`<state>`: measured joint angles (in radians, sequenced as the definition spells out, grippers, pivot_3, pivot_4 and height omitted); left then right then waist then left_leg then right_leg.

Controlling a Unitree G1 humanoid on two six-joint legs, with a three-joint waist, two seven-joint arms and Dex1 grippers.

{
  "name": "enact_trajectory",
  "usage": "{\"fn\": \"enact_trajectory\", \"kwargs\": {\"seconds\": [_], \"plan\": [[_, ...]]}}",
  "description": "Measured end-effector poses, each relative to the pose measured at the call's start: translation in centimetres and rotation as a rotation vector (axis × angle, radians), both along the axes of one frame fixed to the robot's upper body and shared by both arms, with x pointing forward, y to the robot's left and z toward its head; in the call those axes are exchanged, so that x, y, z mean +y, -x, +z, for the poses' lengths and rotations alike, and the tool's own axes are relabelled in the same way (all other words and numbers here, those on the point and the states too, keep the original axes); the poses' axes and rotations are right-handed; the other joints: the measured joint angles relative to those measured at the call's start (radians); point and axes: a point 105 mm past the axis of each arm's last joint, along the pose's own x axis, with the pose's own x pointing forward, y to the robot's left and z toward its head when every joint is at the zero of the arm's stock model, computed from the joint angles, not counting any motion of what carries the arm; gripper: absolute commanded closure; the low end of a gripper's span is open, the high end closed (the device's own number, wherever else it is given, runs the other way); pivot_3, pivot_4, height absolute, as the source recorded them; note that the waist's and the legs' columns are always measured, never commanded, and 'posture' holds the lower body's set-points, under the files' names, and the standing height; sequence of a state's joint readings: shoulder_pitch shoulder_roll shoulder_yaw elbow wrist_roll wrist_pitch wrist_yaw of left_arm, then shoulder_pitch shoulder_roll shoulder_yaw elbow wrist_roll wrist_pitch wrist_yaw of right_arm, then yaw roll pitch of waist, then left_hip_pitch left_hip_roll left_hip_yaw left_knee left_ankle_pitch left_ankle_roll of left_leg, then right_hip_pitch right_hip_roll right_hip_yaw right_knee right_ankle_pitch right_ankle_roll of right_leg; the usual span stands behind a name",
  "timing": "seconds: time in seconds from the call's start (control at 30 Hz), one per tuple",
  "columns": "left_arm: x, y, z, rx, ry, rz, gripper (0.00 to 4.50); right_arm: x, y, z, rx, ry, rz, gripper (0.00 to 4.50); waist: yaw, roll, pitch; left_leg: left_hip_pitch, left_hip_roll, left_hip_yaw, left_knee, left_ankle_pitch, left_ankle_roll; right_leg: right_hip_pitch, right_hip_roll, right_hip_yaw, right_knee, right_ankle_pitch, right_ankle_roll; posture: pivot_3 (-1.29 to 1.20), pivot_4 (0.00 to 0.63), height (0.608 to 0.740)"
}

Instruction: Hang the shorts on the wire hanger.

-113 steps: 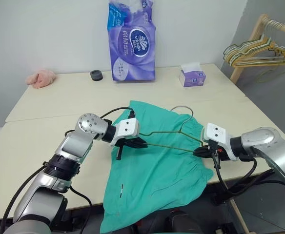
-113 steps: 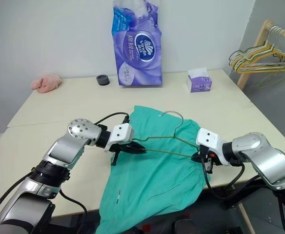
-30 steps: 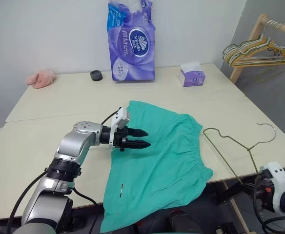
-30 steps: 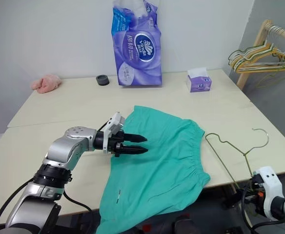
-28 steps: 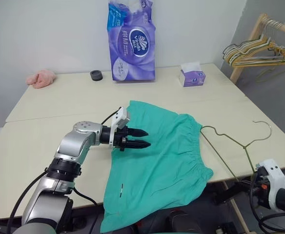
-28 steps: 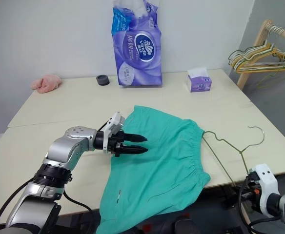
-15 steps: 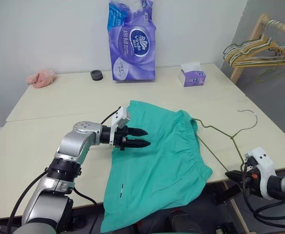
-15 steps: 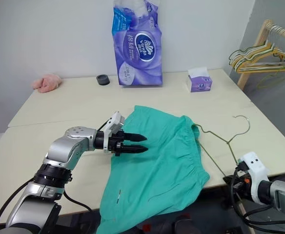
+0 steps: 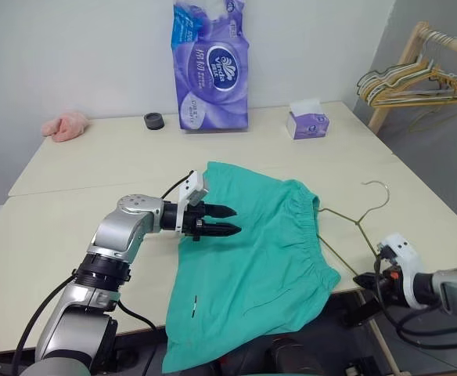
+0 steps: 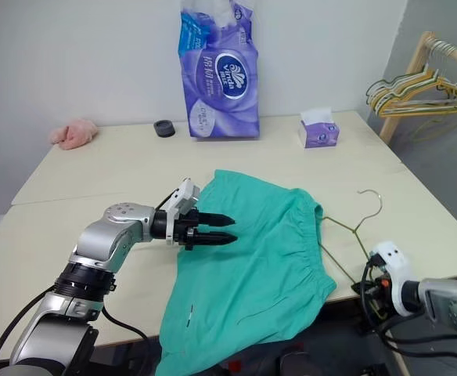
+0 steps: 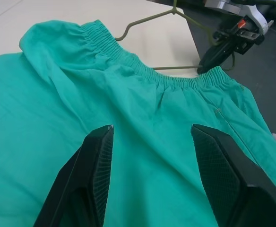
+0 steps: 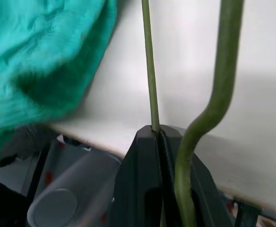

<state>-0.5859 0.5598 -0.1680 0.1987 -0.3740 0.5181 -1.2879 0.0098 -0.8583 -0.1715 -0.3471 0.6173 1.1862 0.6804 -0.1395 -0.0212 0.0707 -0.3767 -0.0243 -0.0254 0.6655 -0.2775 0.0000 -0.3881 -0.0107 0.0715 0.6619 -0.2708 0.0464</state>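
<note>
While shorts (image 9: 252, 258) drape the cream table (image 9: 72, 211), the right hand (image 9: 367, 280) pinches the wire hanger (image 9: 346, 223); the left hand (image 9: 227, 221) gapes empty.

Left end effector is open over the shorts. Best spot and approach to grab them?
Judging by the pose, grip the gathered waistband of the shorts. It lies bunched along their right edge, thicker than the flat fabric. Bring the open left end effector from the robot's left, low across the cloth. The wire hanger sits just beyond, pinched by the right end effector.
</note>
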Motion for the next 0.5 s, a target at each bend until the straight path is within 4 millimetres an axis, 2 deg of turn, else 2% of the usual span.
{"fn": "enact_trajectory", "kwargs": {"seconds": [0.2, 0.33, 0.5], "plan": [[0.0, -0.2, 0.0, -0.003, 0.001, 0.009, 1.75, 1.6, -2.5, 0.6, -0.017, -0.059, 0.035, 4.5, 0.001, 0.0, 0.0, -0.001, 0.0, -0.001, 0.0, 0.0, 0.0, 0.0, 0.0, -0.001, 0.0, 0.0, 0.0, -0.17, 0.038, 0.74], [0.0, -0.2, 0.0, -0.004, 0.001, 0.012, 1.75, 2.3, -3.0, 0.4, -0.018, -0.062, 0.058, 4.5, 0.002, 0.0, 0.0, -0.001, 0.0, -0.001, 0.0, 0.0, 0.0, -0.001, -0.001, -0.001, 0.0, 0.0, 0.0, -0.16, 0.038, 0.74], [0.2, -0.5, 0.2, -0.016, 0.002, 0.037, 1.75, 2.8, -4.4, 2.4, -0.12, -0.039, 0.091, 4.5, 0.002, 0.0, 0.0, -0.001, 0.0, -0.002, 0.0, 0.0, 0.0, -0.001, -0.001, -0.002, 0.001, 0.0, 0.0, -0.16, 0.039, 0.74]]}}
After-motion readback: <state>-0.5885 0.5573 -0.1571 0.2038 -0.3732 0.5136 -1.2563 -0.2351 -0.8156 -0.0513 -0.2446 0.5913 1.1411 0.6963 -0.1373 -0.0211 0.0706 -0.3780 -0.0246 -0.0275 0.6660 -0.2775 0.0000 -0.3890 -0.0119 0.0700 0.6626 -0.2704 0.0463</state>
